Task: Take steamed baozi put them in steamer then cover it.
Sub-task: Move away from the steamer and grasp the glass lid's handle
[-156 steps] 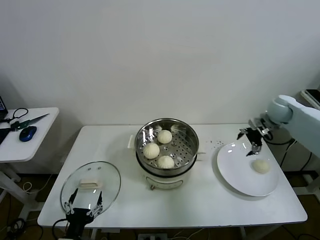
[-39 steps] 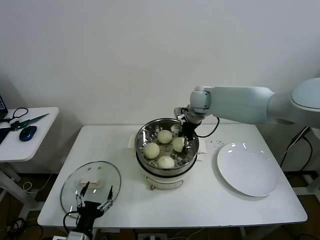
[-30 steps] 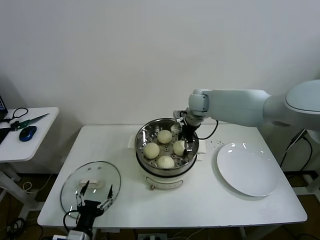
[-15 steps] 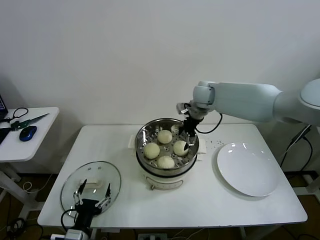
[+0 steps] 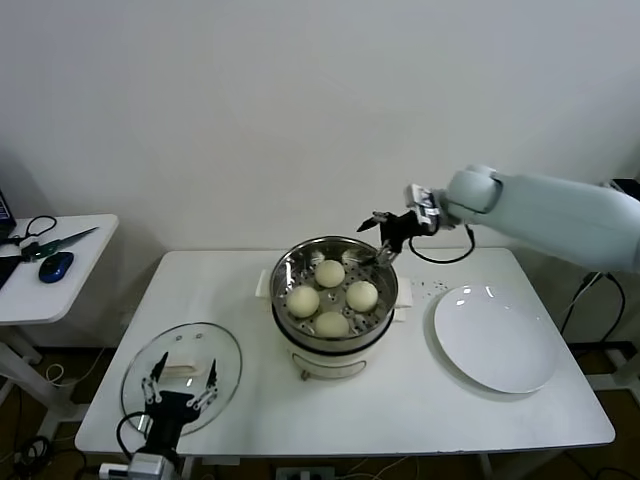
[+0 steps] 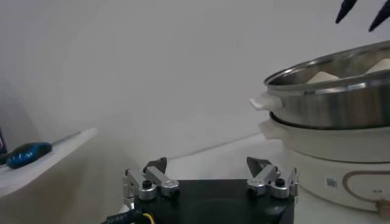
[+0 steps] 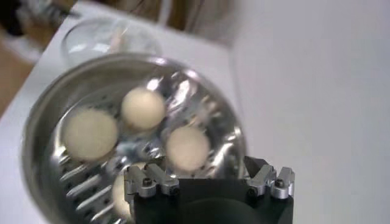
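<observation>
Four steamed baozi [image 5: 330, 297] sit in the steamer [image 5: 334, 292], just below the right gripper [image 5: 383, 238], whose jaws are spread wide and hold nothing. The cover [image 5: 181, 373] lies flat on the white table [image 5: 400, 400], touching nothing, below the left gripper [image 5: 180, 390], jaws apart too. Bare plate [image 5: 494, 338] off right, plain white wall [image 5: 300, 110] behind, side table [image 5: 50, 265] far left.

- Four baozi [image 5: 331, 296] sit in the steamer [image 5: 334, 304], below-left of the right gripper [image 5: 385, 237].
- The cover [image 5: 182, 375] (on the table [image 5: 400, 400]) lies below the left gripper [image 5: 180, 385].
- A plate [image 5: 495, 338] lies below-right of the right gripper.
</observation>
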Controlling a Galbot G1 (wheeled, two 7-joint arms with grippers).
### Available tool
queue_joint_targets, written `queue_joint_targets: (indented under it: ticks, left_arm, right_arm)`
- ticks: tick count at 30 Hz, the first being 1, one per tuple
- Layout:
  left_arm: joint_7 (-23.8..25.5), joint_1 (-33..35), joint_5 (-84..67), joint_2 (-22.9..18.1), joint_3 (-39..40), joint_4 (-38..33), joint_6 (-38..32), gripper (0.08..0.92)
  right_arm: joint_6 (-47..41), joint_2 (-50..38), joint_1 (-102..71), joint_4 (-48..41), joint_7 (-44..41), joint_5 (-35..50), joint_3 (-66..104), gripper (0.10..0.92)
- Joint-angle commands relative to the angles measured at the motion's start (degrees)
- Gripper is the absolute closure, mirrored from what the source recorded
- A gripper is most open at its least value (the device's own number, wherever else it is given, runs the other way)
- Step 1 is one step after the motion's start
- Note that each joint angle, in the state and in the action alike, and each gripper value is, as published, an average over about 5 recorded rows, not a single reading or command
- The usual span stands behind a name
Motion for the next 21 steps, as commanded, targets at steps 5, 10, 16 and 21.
queue_joint_targets:
  ticks: [5,10,16,21]
  left_arm:
    - [0.4,0.2,10.5,-0.3,-0.2,-1.1,-1.1,0.177]
    - [0.2,0.2,19.3,0.1,-0.6,-2.3,-1.3,0.177]
    - [-1.0,-0.6,30.7,2.3,-0.4,-2.7,-0.2,0.177]
    - [-1.9,-0.3,43.4,3.7,-0.9,-2.1,0.3,0.177]
  right_arm:
    - [8.3,-18.0,-45.7,8.2,18.1,-2.1,52.3,0.203]
    - [8.2,-15.8,-63.7,9.4,19.5,-5.3,72.6,0.203]
    - [8.4,-11.1,-80.0,12.2,21.9,-8.0,90.7,0.203]
    - [7.4,-5.8,-89.8,15.8,23.5,-10.4,101.0,0.203]
